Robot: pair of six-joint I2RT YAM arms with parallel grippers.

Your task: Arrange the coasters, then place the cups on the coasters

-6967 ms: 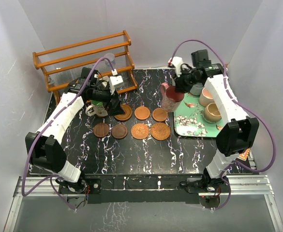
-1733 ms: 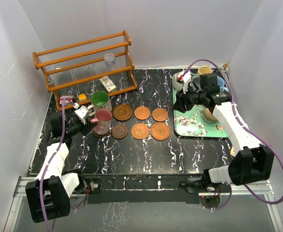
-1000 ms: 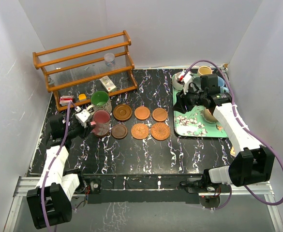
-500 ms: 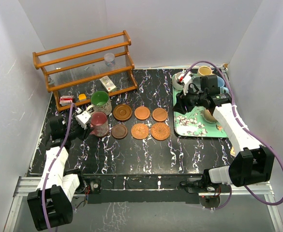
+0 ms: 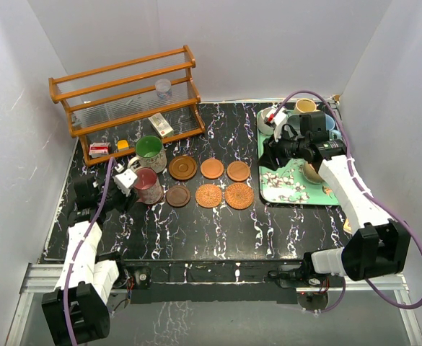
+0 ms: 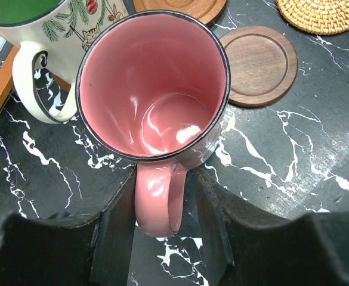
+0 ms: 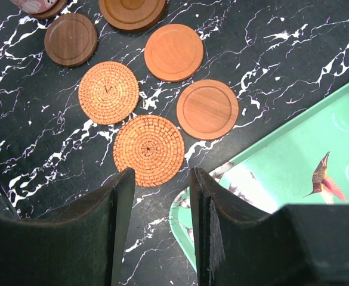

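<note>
The pink cup (image 5: 148, 185) (image 6: 153, 89) stands upright on a coaster beside the green cup (image 5: 151, 150) (image 6: 49, 24). My left gripper (image 5: 128, 180) (image 6: 165, 179) is open, its jaws either side of the pink handle with a gap on the right. Six coasters lie bare in two rows: three wood ones (image 5: 182, 167) (image 5: 211, 168) (image 5: 238, 171) behind, a dark wood one (image 5: 177, 195) (image 6: 261, 65) and two wicker ones (image 5: 208, 195) (image 5: 239, 195) (image 7: 148, 150) in front. My right gripper (image 5: 270, 155) (image 7: 160, 176) is open and holds nothing, above the tray's left edge.
A green patterned tray (image 5: 290, 189) (image 7: 281, 179) at the right holds several more cups (image 5: 268, 119) (image 5: 305, 105) (image 5: 313, 171), partly hidden by my right arm. A wooden rack (image 5: 124, 94) at the back left carries a clear plastic cup (image 5: 164, 88) and a small box (image 5: 161, 125).
My left gripper's jaws have spread off the pink cup's handle and the arm has drawn back a little. The cup stays where it was. The right arm has barely moved.
</note>
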